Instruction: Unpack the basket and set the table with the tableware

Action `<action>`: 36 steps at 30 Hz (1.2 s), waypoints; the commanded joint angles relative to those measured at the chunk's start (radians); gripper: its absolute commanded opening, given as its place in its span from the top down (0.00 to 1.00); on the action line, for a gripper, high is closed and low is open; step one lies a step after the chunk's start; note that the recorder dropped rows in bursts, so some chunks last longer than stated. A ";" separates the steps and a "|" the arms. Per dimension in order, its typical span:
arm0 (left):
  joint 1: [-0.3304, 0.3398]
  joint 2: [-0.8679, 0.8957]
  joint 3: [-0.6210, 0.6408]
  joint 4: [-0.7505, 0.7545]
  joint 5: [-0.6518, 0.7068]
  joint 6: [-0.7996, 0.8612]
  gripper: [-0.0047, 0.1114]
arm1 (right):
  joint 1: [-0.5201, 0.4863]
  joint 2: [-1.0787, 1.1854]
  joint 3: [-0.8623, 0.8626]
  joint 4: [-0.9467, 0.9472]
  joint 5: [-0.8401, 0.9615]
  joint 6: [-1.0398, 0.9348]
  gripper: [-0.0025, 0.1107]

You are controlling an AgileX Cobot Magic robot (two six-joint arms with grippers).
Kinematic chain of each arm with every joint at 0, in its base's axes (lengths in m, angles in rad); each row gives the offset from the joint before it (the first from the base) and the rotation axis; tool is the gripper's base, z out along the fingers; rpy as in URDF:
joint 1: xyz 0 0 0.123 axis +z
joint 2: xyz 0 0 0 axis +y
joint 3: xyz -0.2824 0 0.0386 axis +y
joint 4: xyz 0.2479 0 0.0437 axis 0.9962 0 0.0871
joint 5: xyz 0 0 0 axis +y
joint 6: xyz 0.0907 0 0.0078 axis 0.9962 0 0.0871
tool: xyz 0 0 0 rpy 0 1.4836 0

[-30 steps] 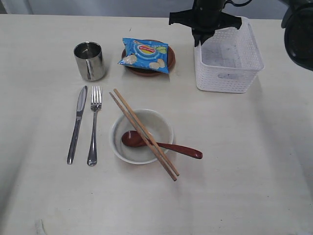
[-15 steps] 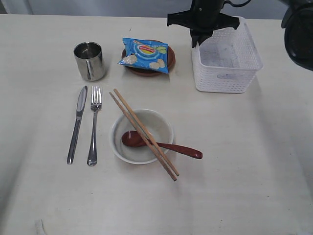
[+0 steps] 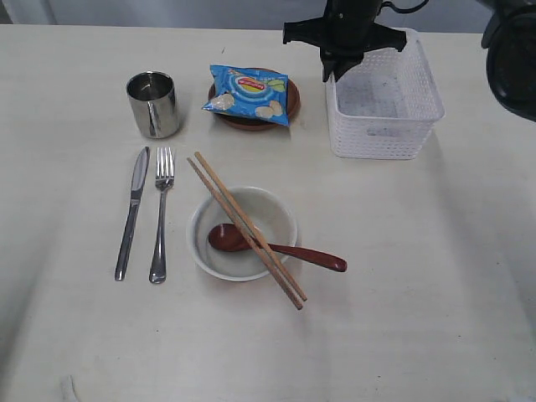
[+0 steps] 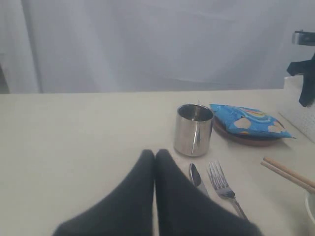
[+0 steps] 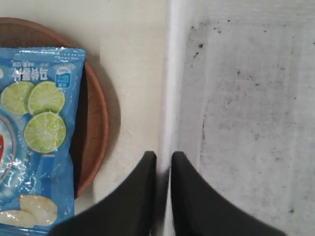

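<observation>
My right gripper point(image 5: 163, 156) is straddling the basket point(image 3: 378, 138)'s left wall, with the basket lying off to its right. Can't tell if it's actually clamping.

The left gripper point(image 4: 155, 154) has two smooth, matte-black fingers point(image 4: 130, 196) tapering to rounded tips; the right gripper point(image 5: 163, 157) carries the same black tapered pair; at the top centre of the exterior view, its black wrist point(image 3: 347, 23) spreads into a winged crossbar point(image 3: 303, 32); a rounded black housing point(image 3: 511, 50) fills the upper right corner.
</observation>
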 commanded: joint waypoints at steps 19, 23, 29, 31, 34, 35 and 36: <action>-0.001 -0.004 0.003 -0.012 -0.011 0.000 0.96 | -0.022 -0.207 0.001 -0.084 0.031 -0.141 0.77; -0.001 -0.004 0.003 -0.012 -0.011 0.000 0.96 | -0.032 -0.253 0.003 -0.083 0.050 -0.154 0.98; -0.001 -0.004 0.003 -0.012 -0.011 0.000 0.96 | -0.008 -0.375 0.200 -0.064 -0.111 -0.149 0.98; -0.001 -0.004 0.003 -0.012 -0.011 0.000 0.96 | 0.002 -0.525 0.375 -0.064 -0.328 -0.162 0.98; -0.001 -0.004 0.003 -0.012 -0.011 0.000 0.96 | 0.003 -0.702 0.611 -0.062 -0.532 -0.173 0.98; -0.001 -0.004 0.003 -0.012 -0.011 0.000 0.96 | 0.003 -0.744 0.659 -0.062 -0.543 -0.173 0.98; -0.001 -0.004 0.003 -0.012 -0.011 0.000 0.96 | 0.001 -0.777 0.692 -0.064 -0.536 -0.173 0.98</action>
